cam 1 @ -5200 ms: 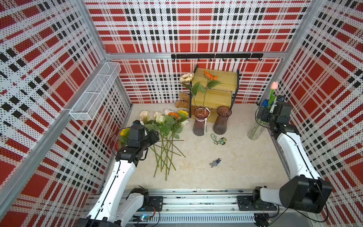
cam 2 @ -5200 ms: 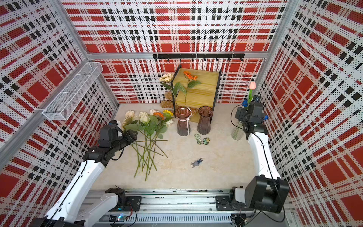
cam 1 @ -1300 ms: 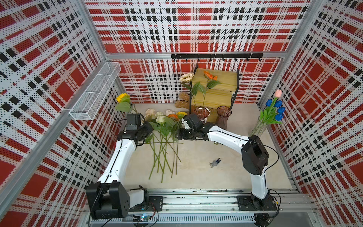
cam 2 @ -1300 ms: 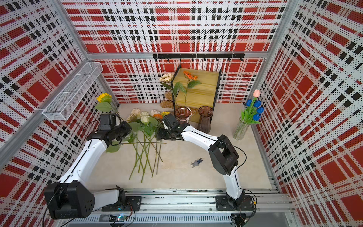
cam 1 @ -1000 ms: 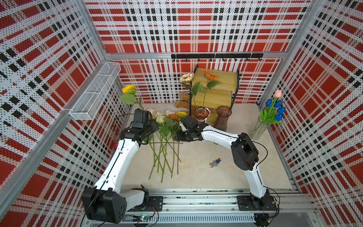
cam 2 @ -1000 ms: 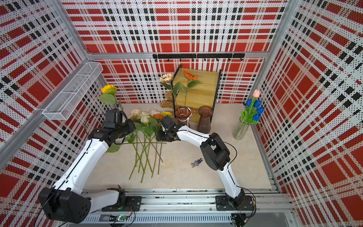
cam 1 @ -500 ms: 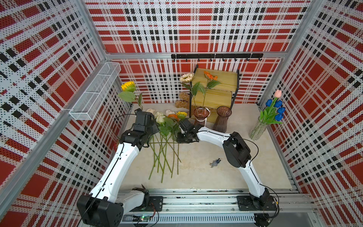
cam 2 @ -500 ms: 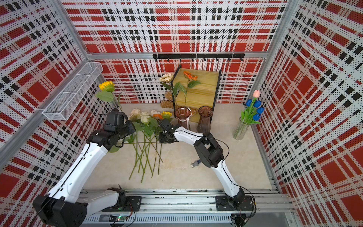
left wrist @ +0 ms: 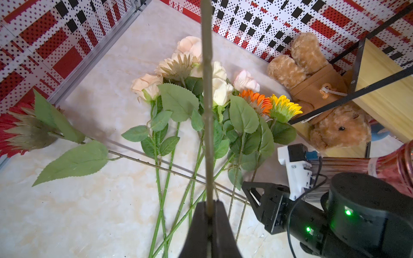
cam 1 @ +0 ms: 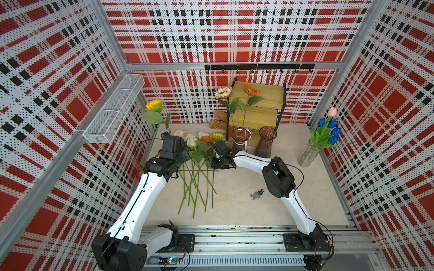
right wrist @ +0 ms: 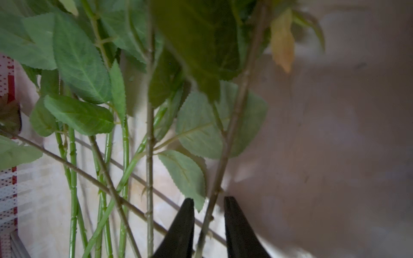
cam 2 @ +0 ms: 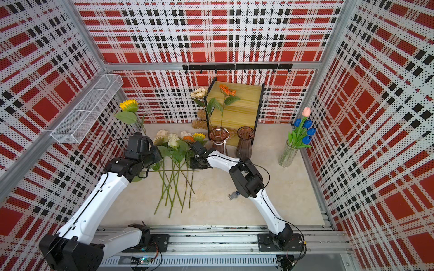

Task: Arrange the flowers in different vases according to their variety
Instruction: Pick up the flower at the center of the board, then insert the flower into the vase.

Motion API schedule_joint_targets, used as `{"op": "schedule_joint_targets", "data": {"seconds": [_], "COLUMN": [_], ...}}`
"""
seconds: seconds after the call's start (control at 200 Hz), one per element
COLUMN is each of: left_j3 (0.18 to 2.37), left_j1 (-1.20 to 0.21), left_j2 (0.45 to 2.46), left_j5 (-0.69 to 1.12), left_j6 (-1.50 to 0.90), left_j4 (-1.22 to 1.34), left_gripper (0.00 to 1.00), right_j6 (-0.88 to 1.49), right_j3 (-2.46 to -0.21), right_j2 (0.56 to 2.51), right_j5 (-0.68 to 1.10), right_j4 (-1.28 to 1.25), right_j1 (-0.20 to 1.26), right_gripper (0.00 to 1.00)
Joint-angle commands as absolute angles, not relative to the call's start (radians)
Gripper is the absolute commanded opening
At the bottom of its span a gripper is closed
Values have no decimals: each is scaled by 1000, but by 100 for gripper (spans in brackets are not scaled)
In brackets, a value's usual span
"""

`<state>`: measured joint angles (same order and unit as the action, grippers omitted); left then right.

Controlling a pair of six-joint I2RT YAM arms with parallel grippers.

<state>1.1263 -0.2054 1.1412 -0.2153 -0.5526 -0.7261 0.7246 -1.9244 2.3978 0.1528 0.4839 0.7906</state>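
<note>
My left gripper (left wrist: 209,203) is clamped on the stem of the yellow sunflower (cam 1: 154,105), which stands upright above the table's back-left corner. My right gripper (right wrist: 209,198) is low over the pile of flowers (cam 1: 199,150) lying near that corner, heads toward the back edge. Its jaws stand apart on either side of one stem (right wrist: 232,125) and do not pinch it yet. To do this pick well, I want to close on that stem alone, below its leaf. I must keep clear of the long stem of the red sunflower (left wrist: 20,131), which crosses underneath, then lift straight up so the neighbours do not drag along. The pinkish vase (cam 1: 240,138) at the back edge already holds two sunflowers. The brownish vase (cam 1: 267,140) beside it looks empty, and the tulips (cam 1: 328,131) stand in the clear cylinder (cam 1: 307,154) by the right edge. The right wrist view is dim and soft, so I cannot trace my stem to its head or tell its variety. In both top views the wrists hide the jaws. The left wrist view cuts off the held bloom.
</note>
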Motion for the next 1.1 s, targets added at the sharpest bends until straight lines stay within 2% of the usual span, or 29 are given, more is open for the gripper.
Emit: {"op": "schedule_joint_targets", "data": {"seconds": [0.0, 0.07, 0.316, 0.832, 0.982, 1.092], "left_j3": [1116, 1115, 1094, 1035, 1019, 1010], "left_j1": [-210, -210, -208, -200, -197, -194], "left_j2": [1110, 1104, 1077, 1032, 1023, 1020], "left_j5": [-214, -218, -218, -198, -197, -197], "left_j6": [-551, -546, -548, -562, -563, -567], "left_j4": [-694, -690, -675, -654, -649, -642], "left_gripper": [0, 0, 0, 0, 0, 0], "right_j6": [710, 698, 661, 637, 569, 461], "right_j3": [-1947, -1948, -1916, -1819, -1860, -1801], "right_j2": [2420, 2409, 2291, 1921, 1834, 1721], "right_j5": [144, 137, 91, -3, -66, -151], "right_j4": [493, 502, 520, 500, 496, 378], "right_j1": [787, 786, 787, 828, 836, 844], "right_gripper": [13, 0, 0, 0, 0, 0]}}
